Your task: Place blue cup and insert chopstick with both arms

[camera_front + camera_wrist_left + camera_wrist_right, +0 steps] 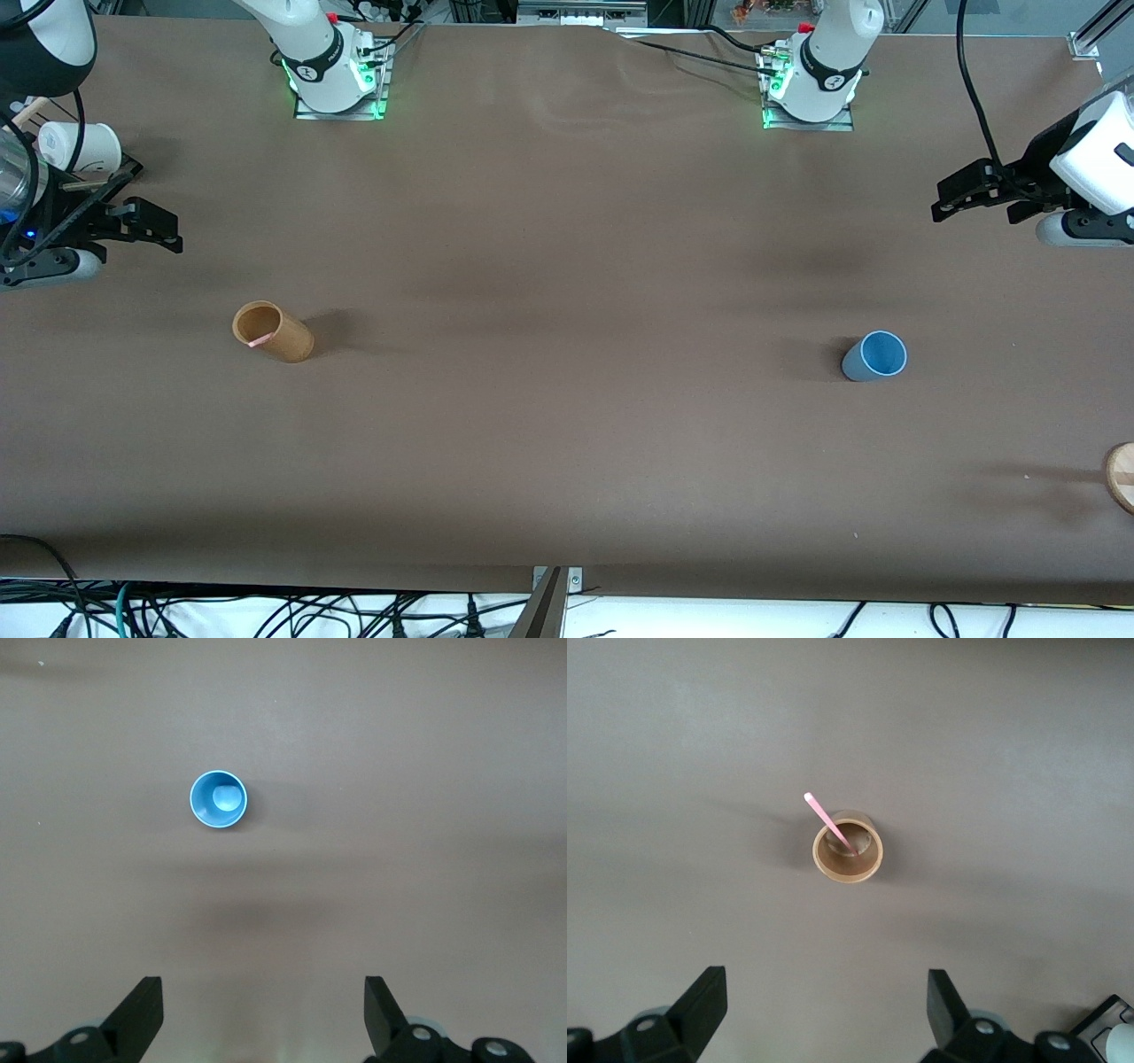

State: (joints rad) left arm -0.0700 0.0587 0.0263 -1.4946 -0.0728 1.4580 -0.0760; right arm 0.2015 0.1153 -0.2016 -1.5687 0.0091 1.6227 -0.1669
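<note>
The blue cup (875, 356) stands upright on the brown table toward the left arm's end; it also shows from above in the left wrist view (219, 800), empty. The pink chopstick (828, 822) leans inside the tan wooden cup (847, 850), which stands toward the right arm's end (273, 332). My left gripper (955, 200) hovers open and empty at the left arm's end, apart from the blue cup; its jaws stand wide (263, 992). My right gripper (158, 223) (824, 985) hovers open and empty at the right arm's end, apart from the tan cup.
A white paper cup (80, 145) sits by the right arm at the table's end. A round wooden piece (1122, 477) lies at the table's edge at the left arm's end. The arm bases (337, 80) (808, 89) stand farthest from the front camera. Cables (266, 616) run below the table's near edge.
</note>
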